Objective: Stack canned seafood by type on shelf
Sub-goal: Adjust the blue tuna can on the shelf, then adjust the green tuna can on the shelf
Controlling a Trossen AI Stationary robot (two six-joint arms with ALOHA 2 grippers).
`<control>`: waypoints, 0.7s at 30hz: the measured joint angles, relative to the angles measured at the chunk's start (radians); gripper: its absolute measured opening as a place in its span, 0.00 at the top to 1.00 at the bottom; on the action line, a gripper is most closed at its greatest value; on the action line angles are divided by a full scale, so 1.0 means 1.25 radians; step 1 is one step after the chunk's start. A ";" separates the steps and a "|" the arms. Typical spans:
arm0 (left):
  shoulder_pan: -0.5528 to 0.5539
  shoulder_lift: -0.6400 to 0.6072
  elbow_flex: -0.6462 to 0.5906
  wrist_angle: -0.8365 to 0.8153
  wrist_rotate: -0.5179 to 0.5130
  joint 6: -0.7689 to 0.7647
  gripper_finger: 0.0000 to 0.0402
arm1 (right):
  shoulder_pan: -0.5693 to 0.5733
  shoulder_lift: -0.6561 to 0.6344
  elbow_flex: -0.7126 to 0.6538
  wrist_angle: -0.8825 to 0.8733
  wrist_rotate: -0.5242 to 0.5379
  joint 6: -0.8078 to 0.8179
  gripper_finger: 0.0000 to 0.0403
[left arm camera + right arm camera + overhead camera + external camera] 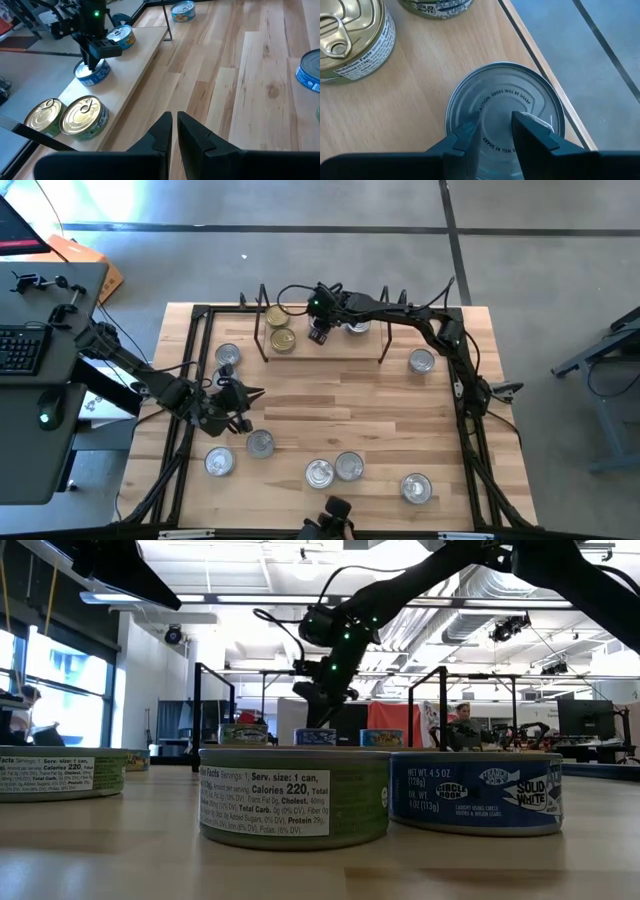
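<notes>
The left end effector (pixel 243 393) hovered high over the left part of the table (pixel 380 405), its fingers (pixel 162 131) nearly closed on nothing, a narrow gap between them. Loose tins lay near it: one silver-lidded tin (pixel 227 356) toward the shelf, another (pixel 260 443) just beside the end effector, a third (pixel 219 462) near the front left corner. Further right along the front edge sat a pair of tins (pixel 334 470) touching each other, then a single one (pixel 416 487).

On the shelf (pixel 330 348), at the far side of the table, two gold-lidded tins (pixel 280 328) stood side by side at its left end. The right end effector (pixel 320 332) hung over the shelf's middle, directly above a silver-lidded tin (pixel 505 117). In the right wrist view its fingers (pixel 532 135) sat close together above the lid, not around the rim, so it appeared to hold nothing. Another tin (pixel 357 326) stood just to its right on the shelf, and one more tin (pixel 422 361) rested on the table off the shelf's right end.

The tins would likely handle as rigid, fairly dense and smooth-walled. The sensible grasp is across the diameter, on the labelled side wall, since the polished lid and rim look slippery. Stacked, they could slide if set down off-centre.
</notes>
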 joint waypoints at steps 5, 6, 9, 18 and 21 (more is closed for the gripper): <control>0.000 0.000 0.000 0.000 0.000 0.000 0.95 | 0.005 0.000 0.016 0.015 0.000 0.000 0.75; 0.000 0.000 0.000 0.000 0.000 0.000 0.95 | 0.007 0.000 0.025 0.022 0.000 -0.001 0.75; 0.000 0.000 0.000 0.000 0.000 0.000 0.95 | 0.016 -0.003 0.039 0.083 -0.041 -0.016 0.75; 0.000 0.000 0.000 -0.002 0.000 0.001 0.95 | 0.012 0.037 0.039 0.326 -0.225 -0.023 0.84; 0.000 0.000 0.000 -0.001 0.000 0.008 0.95 | -0.007 0.047 0.039 0.369 -0.288 -0.023 0.89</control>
